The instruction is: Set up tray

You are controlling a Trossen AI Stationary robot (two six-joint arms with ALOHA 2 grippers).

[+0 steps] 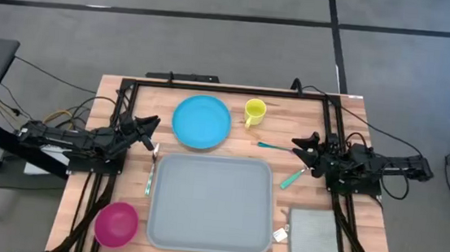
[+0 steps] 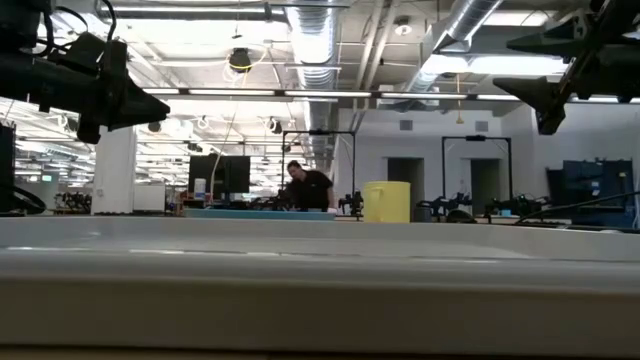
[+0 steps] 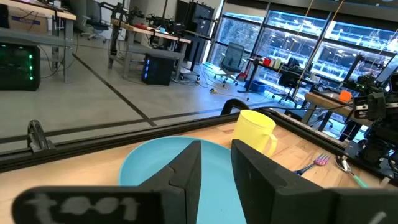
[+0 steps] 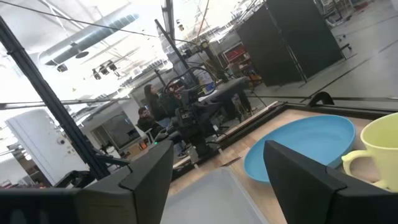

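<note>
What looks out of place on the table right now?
Nothing is spilled or damaged. The tray is bare; the cutlery lies loose around it, one teal-handled piece at its left edge, two on its right at differing angles.

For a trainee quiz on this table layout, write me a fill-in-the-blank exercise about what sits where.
1. The large grey-blue rectangular plastic tray holds ____ objects.
2. The round blue plate lies beside the ____ mug.
3. The bowl left of the tray is ____ in colour.
4. The right gripper has its fingers ____.

Missing words: no; yellow; pink; open
</note>
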